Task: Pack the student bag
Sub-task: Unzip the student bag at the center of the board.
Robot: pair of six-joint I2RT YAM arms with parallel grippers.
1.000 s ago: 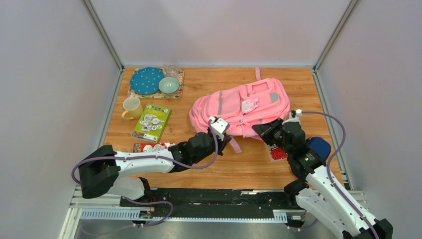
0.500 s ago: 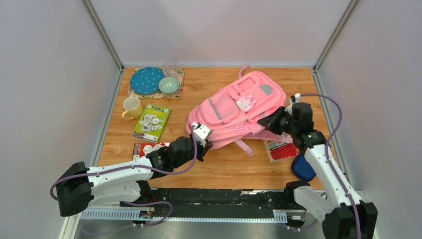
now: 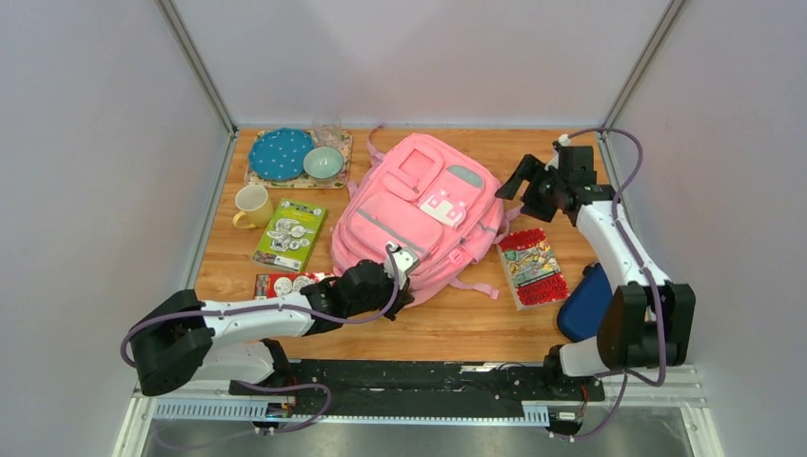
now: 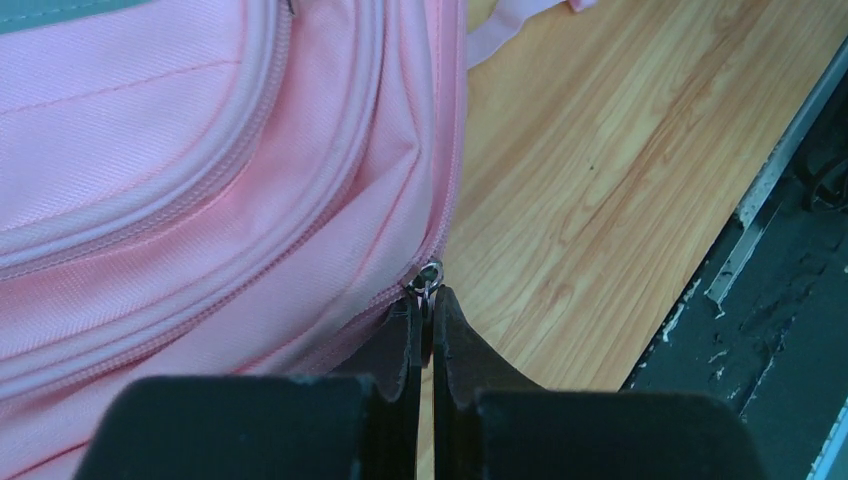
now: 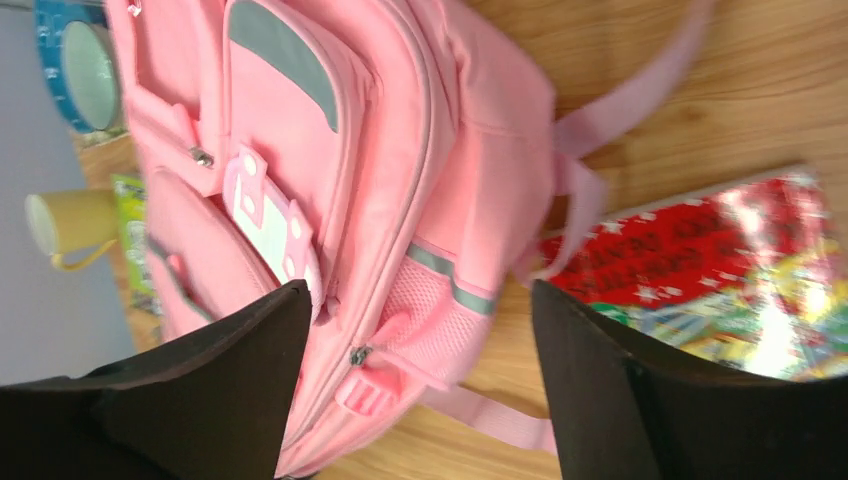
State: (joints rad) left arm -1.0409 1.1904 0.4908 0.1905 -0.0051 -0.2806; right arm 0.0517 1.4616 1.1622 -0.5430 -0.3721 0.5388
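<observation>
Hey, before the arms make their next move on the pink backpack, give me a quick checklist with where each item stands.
1. Left pincer shut on zipper pull: ok.
2. Right pincer open, off the pink backpack: ok.
3. Compartment open for packing: not ok, no opening shows.
4. Red book lying uncovered beside the backpack: ok.
5. Zipper track free of snags: cannot tell.

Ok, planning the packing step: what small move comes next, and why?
Probably the left gripper should draw the small metal zip pull along its track: its fingers are shut on it, the zip of the large pink fabric backpack looks closed, and the right gripper stands open, off the bag.
</observation>
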